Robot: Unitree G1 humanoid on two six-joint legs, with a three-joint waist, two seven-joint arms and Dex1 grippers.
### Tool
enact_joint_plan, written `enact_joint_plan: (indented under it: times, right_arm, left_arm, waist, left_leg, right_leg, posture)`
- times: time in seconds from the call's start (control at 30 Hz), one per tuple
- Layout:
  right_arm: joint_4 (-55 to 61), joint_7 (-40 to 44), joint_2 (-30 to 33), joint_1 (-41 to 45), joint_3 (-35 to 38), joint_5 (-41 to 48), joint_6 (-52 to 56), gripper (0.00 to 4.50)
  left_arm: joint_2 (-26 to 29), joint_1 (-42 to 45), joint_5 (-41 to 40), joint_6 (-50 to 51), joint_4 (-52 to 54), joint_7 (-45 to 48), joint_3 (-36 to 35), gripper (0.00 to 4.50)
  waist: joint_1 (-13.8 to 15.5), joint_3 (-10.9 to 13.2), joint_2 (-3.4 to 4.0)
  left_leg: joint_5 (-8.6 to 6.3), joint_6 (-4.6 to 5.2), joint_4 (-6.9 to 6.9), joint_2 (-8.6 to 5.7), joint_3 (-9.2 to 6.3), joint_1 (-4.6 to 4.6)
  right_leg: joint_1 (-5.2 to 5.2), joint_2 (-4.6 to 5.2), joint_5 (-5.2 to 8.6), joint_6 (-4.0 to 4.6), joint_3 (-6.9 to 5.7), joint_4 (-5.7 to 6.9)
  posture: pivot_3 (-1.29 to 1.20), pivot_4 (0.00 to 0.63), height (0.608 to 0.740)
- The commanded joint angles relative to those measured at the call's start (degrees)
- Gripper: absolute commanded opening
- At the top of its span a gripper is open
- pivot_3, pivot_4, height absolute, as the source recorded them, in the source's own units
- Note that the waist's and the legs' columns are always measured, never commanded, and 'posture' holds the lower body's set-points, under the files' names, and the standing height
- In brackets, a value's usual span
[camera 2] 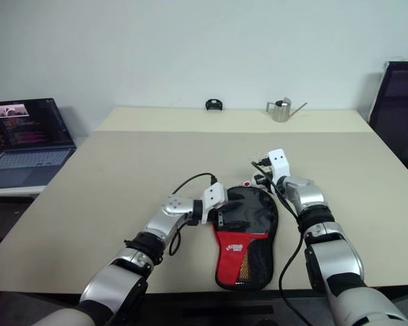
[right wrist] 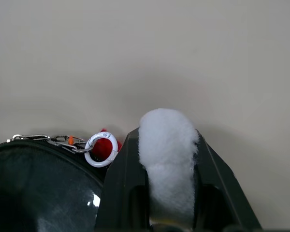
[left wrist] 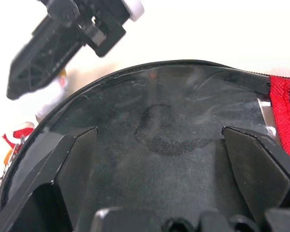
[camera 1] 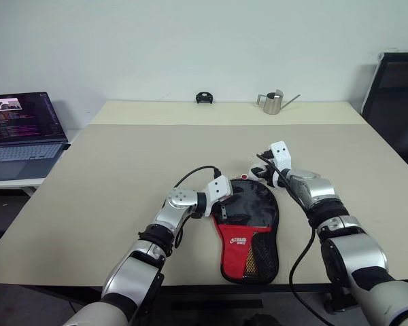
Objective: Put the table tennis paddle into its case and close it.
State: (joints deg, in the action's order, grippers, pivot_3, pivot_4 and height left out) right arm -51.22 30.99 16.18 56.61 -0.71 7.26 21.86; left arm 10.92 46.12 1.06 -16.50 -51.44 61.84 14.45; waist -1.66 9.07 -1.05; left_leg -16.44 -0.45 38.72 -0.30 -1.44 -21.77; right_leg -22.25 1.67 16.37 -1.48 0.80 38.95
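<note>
Case [camera 1: 250,231] lies flat, paddle apparently inside; right gripper [right wrist: 167,159] pinches the white fluffy zipper pull, left gripper [left wrist: 159,140] spread wide on top; zipping remains.

I count one case [camera 1: 248,231] on one table [camera 1: 122,176], one laptop [camera 1: 24,132], one metal watering can [camera 1: 275,102], one white pompom [right wrist: 166,145], and my two grippers [camera 1: 226,210] [camera 1: 264,172].

Bright even light, soft shadows
</note>
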Motion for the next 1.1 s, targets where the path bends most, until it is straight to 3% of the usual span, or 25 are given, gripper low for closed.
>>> enact_joint_plan:
  times: [0.03, 0.7, 1.1]
  right_arm:
    - [4.6, -0.2, 2.4, -0.4, 1.5, -0.1, 0.9, 0.52]
    - [40.5, 4.0, 19.0, -20.3, 4.2, 3.9, 21.5, 0.52]
    - [66.0, 8.4, 29.2, -33.9, 7.4, 12.2, 36.6, 0.52]
  left_arm:
    - [0.3, -3.4, 6.6, 1.5, -6.0, 0.6, 5.6, 4.50]
    - [-0.6, -1.9, 7.0, 0.5, -9.5, 1.3, 7.1, 4.50]
    - [-1.1, -1.0, 7.3, 0.0, -11.1, 1.3, 7.8, 4.50]
  waist:
    - [0.1, 0.0, 0.00]
    - [1.8, -0.1, 0.05]
    - [2.0, -0.2, 0.01]
  left_leg:
    - [0.00, 0.00, 0.00, 0.00, 0.00, 0.00]
    - [-0.03, 0.05, -0.01, -0.07, -0.09, -0.09]
    - [-0.10, 0.18, -0.02, -0.08, -0.10, -0.06]
  right_leg:
    - [0.00, 0.00, 0.00, 0.00, 0.00, 0.00]
    - [0.07, 0.03, 0.02, -0.03, -0.14, -0.21]
    - [0.20, -0.05, 0.06, -0.09, -0.14, -0.38]
  posture:
    - [0.00, 0.150, 0.740]
    - [0.00, 0.150, 0.740]
    - [0.00, 0.150, 0.740]
